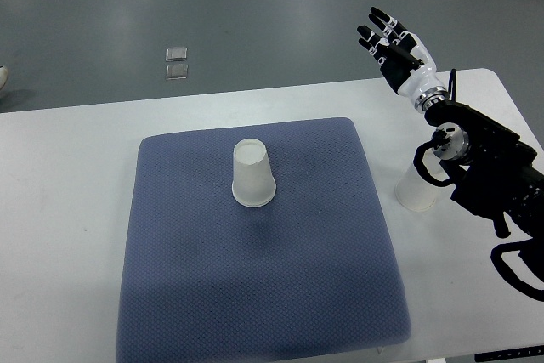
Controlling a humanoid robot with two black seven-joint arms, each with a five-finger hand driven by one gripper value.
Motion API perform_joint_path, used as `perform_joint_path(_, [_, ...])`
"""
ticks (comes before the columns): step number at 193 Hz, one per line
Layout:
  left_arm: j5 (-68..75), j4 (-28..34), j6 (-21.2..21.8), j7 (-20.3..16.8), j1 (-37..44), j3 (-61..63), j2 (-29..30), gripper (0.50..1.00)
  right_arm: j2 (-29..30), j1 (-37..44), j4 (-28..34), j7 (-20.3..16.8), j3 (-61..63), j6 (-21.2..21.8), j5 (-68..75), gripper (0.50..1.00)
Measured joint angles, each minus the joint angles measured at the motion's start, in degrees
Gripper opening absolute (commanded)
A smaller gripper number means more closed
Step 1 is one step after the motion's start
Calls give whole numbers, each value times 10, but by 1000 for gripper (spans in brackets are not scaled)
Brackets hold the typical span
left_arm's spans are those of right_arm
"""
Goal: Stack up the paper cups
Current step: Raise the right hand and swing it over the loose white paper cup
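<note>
Above a white table (68, 176), we see the robot's right hand (393, 44) raised at about one o'clock in the frame, fingers spread and holding nothing, its dark forearm reaching in from the right edge.

Two paper cups wait below. One upturned cup (253, 174) stands mouth-down near the centre of the blue mat (255, 295), its long axis upright and leaning only slightly in the steep downward view. From the open hand it lies toward eight o'clock, well apart.

The second cup (416, 191) stands off the mat on the bare table, just beside the mat's right edge at roughly three o'clock from the first. It sits directly under the right forearm, at about six o'clock from the hand, and the arm's black housing and cables hide its top, so we cannot tell whether it too is inverted.

We judge this nearer cup the natural first pick: the hand would have to draw back toward six o'clock and descend before carrying it toward nine o'clock onto the centre cup. The left arm does not appear. Nothing is stacked yet.
</note>
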Motion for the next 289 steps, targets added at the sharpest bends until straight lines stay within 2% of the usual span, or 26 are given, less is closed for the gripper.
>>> perform_joint_path(218, [0,3,0,0,0,0,0,1000,-18,15,-1,4,0,-12,1,926])
perform_joint_path(289, [0,3,0,0,0,0,0,1000,-60,17,79,0,-11,-21,-11,926])
